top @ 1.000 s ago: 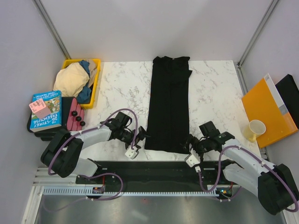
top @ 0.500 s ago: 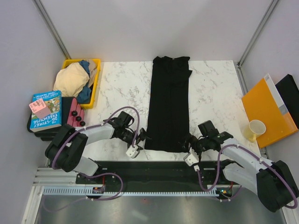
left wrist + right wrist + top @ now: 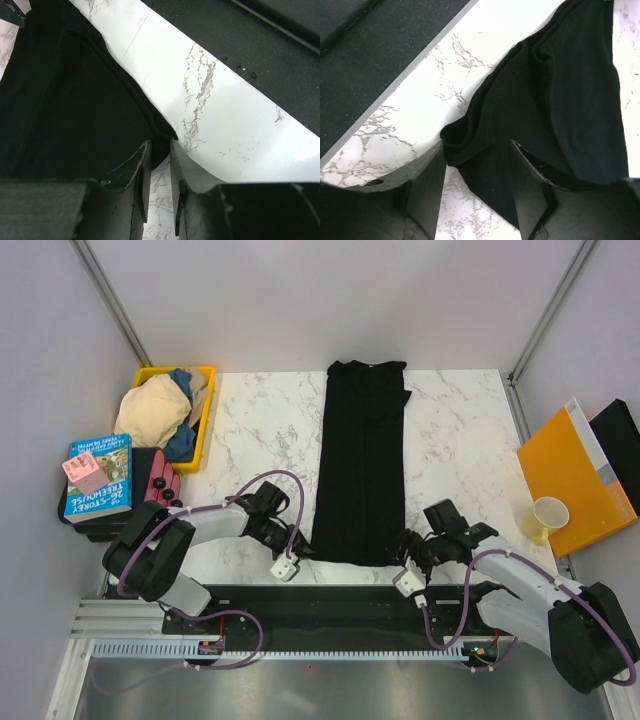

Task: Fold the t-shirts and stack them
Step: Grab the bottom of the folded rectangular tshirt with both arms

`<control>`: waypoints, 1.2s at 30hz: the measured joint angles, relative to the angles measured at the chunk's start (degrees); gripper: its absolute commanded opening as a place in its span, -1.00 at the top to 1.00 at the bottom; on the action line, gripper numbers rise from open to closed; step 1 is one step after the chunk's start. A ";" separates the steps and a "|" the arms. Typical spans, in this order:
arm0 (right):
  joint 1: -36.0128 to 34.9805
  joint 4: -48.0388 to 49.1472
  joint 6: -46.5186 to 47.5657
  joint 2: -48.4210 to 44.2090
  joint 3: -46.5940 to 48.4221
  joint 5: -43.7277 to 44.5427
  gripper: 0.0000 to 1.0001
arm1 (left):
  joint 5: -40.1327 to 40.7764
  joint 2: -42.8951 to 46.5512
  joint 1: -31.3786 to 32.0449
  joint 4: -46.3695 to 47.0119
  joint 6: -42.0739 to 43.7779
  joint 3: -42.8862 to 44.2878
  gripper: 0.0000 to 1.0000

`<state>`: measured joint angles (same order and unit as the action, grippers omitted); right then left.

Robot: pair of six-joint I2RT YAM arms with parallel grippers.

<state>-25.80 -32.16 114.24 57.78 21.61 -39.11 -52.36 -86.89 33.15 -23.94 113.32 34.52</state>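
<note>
both arms edged inward along marble table [image 3: 260, 430]; left jaws closing at black t-shirt [image 3: 362, 460] corner, right jaws apart.

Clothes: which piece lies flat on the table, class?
The black shirt, laid out as a long strip on the table; the cream garment and blue garment are bunched in the yellow bin.

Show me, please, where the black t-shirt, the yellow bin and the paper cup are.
black t-shirt [image 3: 362, 460], top external view, middle of its folded body.
yellow bin [image 3: 209, 410], top external view, its right wall.
paper cup [image 3: 548, 515], top external view, its open mouth.
</note>
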 measured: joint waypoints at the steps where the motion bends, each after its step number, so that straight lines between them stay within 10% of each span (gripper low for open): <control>1: -0.02 -0.17 -0.13 0.02 -0.13 0.26 -0.05 | 0.07 0.00 0.00 -0.04 0.00 -0.02 0.50; 7: -0.13 -1.99 -0.96 -0.72 -0.55 2.25 0.57 | 0.87 0.00 0.00 -0.02 0.00 -0.11 0.96; 12: -0.13 -3.23 -1.44 -1.51 -0.61 3.21 1.00 | 1.11 0.09 0.00 -0.02 0.09 -0.24 0.96; 36: -0.22 -12.39 -14.43 9.75 19.15 4.68 1.00 | 1.81 3.98 0.07 -1.33 0.09 9.60 0.96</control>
<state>-26.02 -44.56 99.81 67.53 40.75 -34.44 -50.54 -82.91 33.21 -25.28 113.40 44.12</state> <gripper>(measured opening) 0.020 0.029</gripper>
